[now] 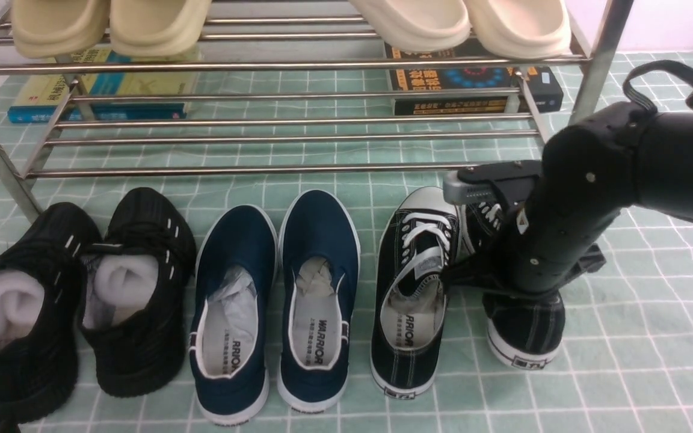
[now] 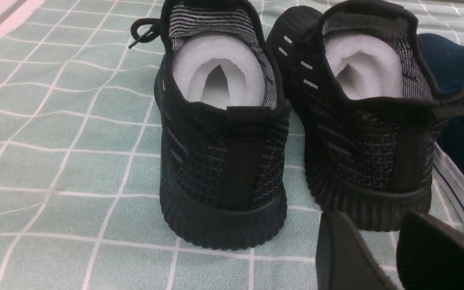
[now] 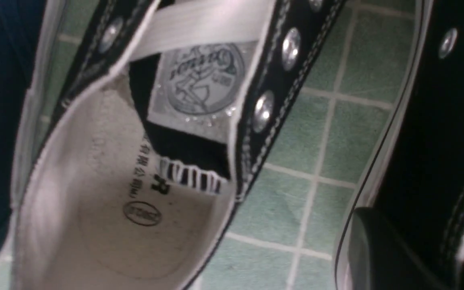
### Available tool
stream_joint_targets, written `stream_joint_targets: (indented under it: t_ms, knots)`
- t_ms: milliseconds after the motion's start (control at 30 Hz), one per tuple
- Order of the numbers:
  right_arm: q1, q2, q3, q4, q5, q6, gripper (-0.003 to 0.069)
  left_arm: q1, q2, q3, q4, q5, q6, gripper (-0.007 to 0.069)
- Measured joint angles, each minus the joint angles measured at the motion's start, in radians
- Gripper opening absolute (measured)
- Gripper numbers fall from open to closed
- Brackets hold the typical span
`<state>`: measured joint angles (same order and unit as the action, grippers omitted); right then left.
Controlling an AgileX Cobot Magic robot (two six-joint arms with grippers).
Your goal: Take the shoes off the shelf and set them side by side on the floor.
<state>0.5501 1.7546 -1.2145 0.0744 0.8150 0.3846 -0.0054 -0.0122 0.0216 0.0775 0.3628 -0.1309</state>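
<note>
Shoes (image 1: 412,282), black canvas pair: light, soft uppers, stiff rubber soles, likely best pinched at the collar; both on the floor (image 1: 635,337), right of navy slip-ons (image 1: 316,288); right gripper (image 3: 421,262) at the collar of the right shoe (image 1: 524,337), clamped or released unclear; left gripper (image 2: 397,249) parted, empty.

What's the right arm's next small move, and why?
Probably close the right gripper and adjust the right sneaker's position: both canvas sneakers already sit side by side on the floor, and its fingers seem to straddle the right sneaker's side wall, so moving sideways could drag it into place.
</note>
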Motion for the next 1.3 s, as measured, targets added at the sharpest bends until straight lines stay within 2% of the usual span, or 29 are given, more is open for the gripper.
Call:
stream_joint_targets:
  t_ms: [33, 67, 167, 233, 267, 300, 400, 533, 600, 633, 700, 800, 833, 867, 933, 967, 1033, 1067, 1100, 1133, 1233, 1300]
  knots:
    - [0.000, -0.001, -0.007, 0.031, 0.009, 0.003, 0.0171, 0.000, 0.000, 0.000, 0.000, 0.000, 0.000, 0.0239]
    - [0.000, -0.001, -0.008, 0.035, 0.011, 0.003, 0.0181, 0.000, 0.000, 0.000, 0.000, 0.000, 0.000, 0.0239]
    - [0.000, -0.011, -0.050, 0.096, 0.093, -0.038, 0.0317, 0.000, 0.000, 0.000, 0.000, 0.000, 0.000, 0.0239]
    - [0.000, -0.032, -0.091, 0.112, 0.181, -0.120, 0.0355, 0.000, 0.000, 0.000, 0.000, 0.000, 0.000, 0.0239]
    - [0.000, -0.032, -0.091, 0.112, 0.192, -0.120, 0.0357, 0.000, 0.000, 0.000, 0.000, 0.000, 0.000, 0.0239]
    - [0.000, -0.062, -0.129, 0.116, 0.301, -0.194, 0.0358, 0.000, 0.000, 0.000, 0.000, 0.000, 0.000, 0.0239]
    - [0.000, -0.125, -0.157, 0.109, 0.371, -0.264, 0.0321, 0.000, 0.000, 0.000, 0.000, 0.000, 0.000, 0.0239]
    - [0.000, -0.326, -0.124, 0.090, 0.402, -0.352, 0.0129, 0.000, 0.000, 0.000, 0.000, 0.000, 0.000, 0.0239]
    - [0.000, -0.381, -0.096, 0.089, 0.406, -0.360, 0.0077, 0.000, 0.000, 0.000, 0.000, 0.000, 0.000, 0.0239]
    - [0.000, -0.460, -0.056, 0.087, 0.410, -0.366, 0.0020, 0.000, 0.000, 0.000, 0.000, 0.000, 0.000, 0.0239]
    - [0.000, -0.594, 0.025, 0.086, 0.416, -0.371, -0.0013, 0.000, 0.000, 0.000, 0.000, 0.000, 0.000, 0.0239]
    - [0.000, -0.741, 0.121, 0.086, 0.387, -0.373, -0.0015, 0.000, 0.000, 0.000, 0.000, 0.000, 0.000, 0.0239]
    - [0.000, -0.870, 0.224, 0.086, 0.322, -0.373, -0.0015, 0.000, 0.000, 0.000, 0.000, 0.000, 0.000, 0.0239]
    - [0.000, -0.885, 0.237, 0.086, 0.300, -0.373, -0.0015, 0.000, 0.000, 0.000, 0.000, 0.000, 0.000, 0.0239]
    - [0.000, -1.082, 0.415, 0.087, 0.117, -0.373, -0.0015, 0.000, 0.000, 0.000, 0.000, 0.000, 0.000, 0.0239]
    - [0.000, -1.098, 0.430, 0.087, 0.099, -0.373, -0.0015, 0.000, 0.000, 0.000, 0.000, 0.000, 0.000, 0.0239]
    - [0.000, -1.273, 0.622, 0.087, -0.124, -0.373, -0.0015, 0.000, 0.000, 0.000, 0.000, 0.000, 0.000, 0.0239]
    - [0.000, -1.301, 0.637, 0.087, -0.160, -0.373, -0.0015, 0.000, 0.000, 0.000, 0.000, 0.000, 0.000, 0.0239]
    - [0.000, -1.402, 0.756, 0.088, -0.309, -0.374, -0.0015, 0.000, 0.000, 0.000, 0.000, 0.000, 0.000, 0.0239]
    - [0.000, -1.425, 0.768, 0.088, -0.324, -0.374, -0.0015, 0.000, 0.000, 0.000, 0.000, 0.000, 0.000, 0.0239]
    - [0.000, -1.578, 0.923, 0.089, -0.511, -0.374, -0.0015, 0.000, 0.000, 0.000, 0.000, 0.000, 0.000, 0.0239]
    - [0.000, -1.603, 0.951, 0.089, -0.546, -0.374, -0.0015, 0.000, 0.000, 0.000, 0.000, 0.000, 0.000, 0.0239]
